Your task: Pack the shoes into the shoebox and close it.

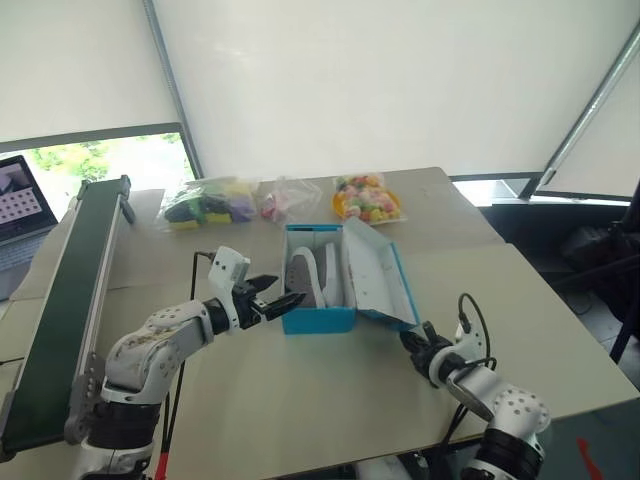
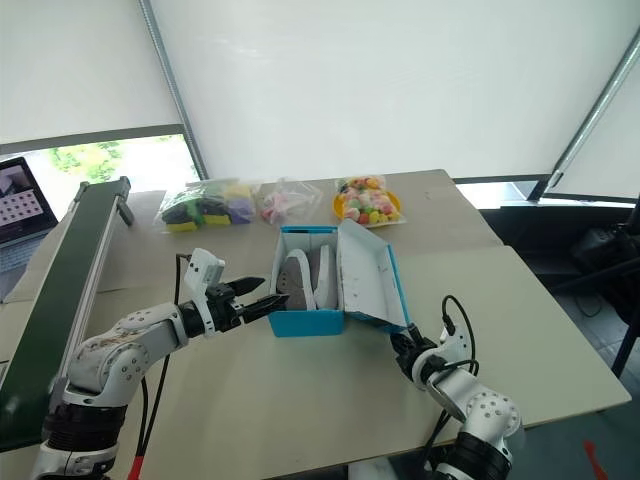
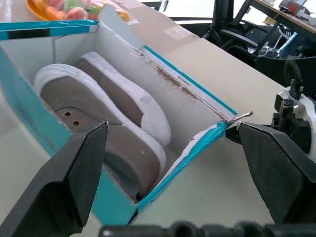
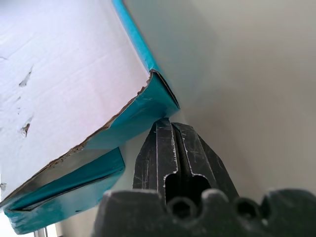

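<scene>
Two grey-brown sneakers [image 1: 312, 275] are lying inside the turquoise cardboard shoebox [image 1: 318, 320] mid-surface. Left gripper [image 1: 283, 299], wide open, is hovering beside the box; right gripper [image 1: 408, 337], pinched shut and empty, is nudging the open flap lid [image 1: 378, 272].

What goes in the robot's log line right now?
shoes: in box | lid: open | left gripper: open by box | right gripper: shut under lid

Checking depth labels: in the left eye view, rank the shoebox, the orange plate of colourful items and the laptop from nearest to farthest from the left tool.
1. shoebox: just right of the left tool.
2. orange plate: beyond the box, far table edge.
3. laptop: far left, off the table.
</scene>
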### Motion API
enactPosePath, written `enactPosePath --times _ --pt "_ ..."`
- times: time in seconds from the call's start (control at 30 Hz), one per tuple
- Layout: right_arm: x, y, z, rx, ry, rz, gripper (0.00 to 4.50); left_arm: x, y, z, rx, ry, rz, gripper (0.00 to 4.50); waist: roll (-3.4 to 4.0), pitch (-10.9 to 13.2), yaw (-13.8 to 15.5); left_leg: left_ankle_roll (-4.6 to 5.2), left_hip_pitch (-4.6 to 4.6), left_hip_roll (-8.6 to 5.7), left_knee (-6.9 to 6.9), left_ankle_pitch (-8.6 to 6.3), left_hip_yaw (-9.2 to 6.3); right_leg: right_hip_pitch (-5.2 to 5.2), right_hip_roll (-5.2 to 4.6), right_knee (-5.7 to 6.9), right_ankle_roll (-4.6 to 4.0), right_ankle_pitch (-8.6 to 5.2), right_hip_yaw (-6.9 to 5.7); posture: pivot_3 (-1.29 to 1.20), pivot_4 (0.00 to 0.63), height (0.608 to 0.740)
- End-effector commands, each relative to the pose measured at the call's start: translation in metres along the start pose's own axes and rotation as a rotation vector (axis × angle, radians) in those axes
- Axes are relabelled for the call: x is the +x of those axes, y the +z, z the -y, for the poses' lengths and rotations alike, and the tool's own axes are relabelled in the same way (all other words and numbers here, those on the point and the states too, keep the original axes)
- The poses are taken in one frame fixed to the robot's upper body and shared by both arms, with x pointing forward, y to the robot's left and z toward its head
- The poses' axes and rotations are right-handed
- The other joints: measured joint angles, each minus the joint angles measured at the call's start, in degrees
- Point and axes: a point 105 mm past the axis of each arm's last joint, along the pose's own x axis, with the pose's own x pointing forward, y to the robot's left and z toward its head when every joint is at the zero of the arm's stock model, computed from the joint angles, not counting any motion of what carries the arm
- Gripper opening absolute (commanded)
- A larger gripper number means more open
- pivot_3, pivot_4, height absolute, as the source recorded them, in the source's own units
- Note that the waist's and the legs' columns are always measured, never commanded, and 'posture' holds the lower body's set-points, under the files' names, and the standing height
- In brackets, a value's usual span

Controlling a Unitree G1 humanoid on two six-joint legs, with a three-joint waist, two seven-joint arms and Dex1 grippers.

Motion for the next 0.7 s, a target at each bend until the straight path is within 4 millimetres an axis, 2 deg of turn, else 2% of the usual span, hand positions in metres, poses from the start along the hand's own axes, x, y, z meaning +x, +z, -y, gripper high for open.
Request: enactPosePath --times 0.03,0.13,0.23,0.3,0.37,0.47,0.7 --pt "0.014 -0.065 0.013 0.048 -0.047 -0.251 0.06 -0.006 0.013 0.001 0.040 0.014 0.040 4.50 -0.05 0.0 0.0 0.03 0.16 0.00 -0.09 -0.02 -0.01 0.04 -0.01 0.00 0.01 0.01 0.00 0.00 0.150 0.640" --pt "-0.001 -0.064 0.022 -0.125 -0.098 -0.312 0.06 -0.006 0.014 0.001 0.039 0.019 0.046 4.50 -0.13 0.0 0.2 0.02 0.45 0.02 -0.55 -0.01 0.09 0.00 0.10 -0.04 -0.02 0.02 0.06 0.00 0.150 0.640" --pt "-0.019 -0.066 0.037 -0.398 -0.163 -0.405 0.06 -0.007 0.013 0.001 0.038 0.021 0.045 4.50 0.00 0.0 1.3 0.00 0.45 0.02 -0.61 -0.01 0.06 -0.07 0.19 0.06 -0.62 0.20 0.13 0.00 0.150 0.640" --pt "-0.025 -0.070 0.031 -0.461 -0.122 -0.444 0.06 -0.007 0.013 0.001 0.038 0.022 0.047 4.50 0.18 -0.1 1.8 -0.08 0.41 -0.09 -0.60 -0.05 0.12 -0.09 0.18 0.13 -0.87 0.04 0.16 0.00 0.150 0.640" --pt "-0.025 -0.069 0.024 -0.472 -0.089 -0.440 0.06 -0.006 0.013 0.002 0.036 0.024 0.051 4.50 0.22 -0.1 2.3 -0.30 0.38 -0.16 -0.57 -0.22 0.29 -0.09 -0.02 0.07 -0.78 -0.11 0.38 0.00 0.150 0.640" --pt "-0.018 -0.057 0.025 -0.449 -0.121 -0.372 0.06 -0.007 0.013 0.002 0.036 0.025 0.050 4.50 0.29 -0.1 2.4 -0.73 0.38 -0.15 -0.55 -0.46 0.18 -0.13 -0.02 -0.01 -0.68 -0.17 0.45 0.00 0.150 0.640" --pt "0.017 -0.057 0.009 -0.233 -0.090 -0.261 0.06 -0.009 0.012 0.001 0.036 0.032 0.047 4.50 0.19 0.1 2.2 -0.82 0.62 -0.21 -0.50 -0.43 0.26 -0.02 0.08 -0.04 -0.27 -0.30 0.65 0.00 0.150 0.640"
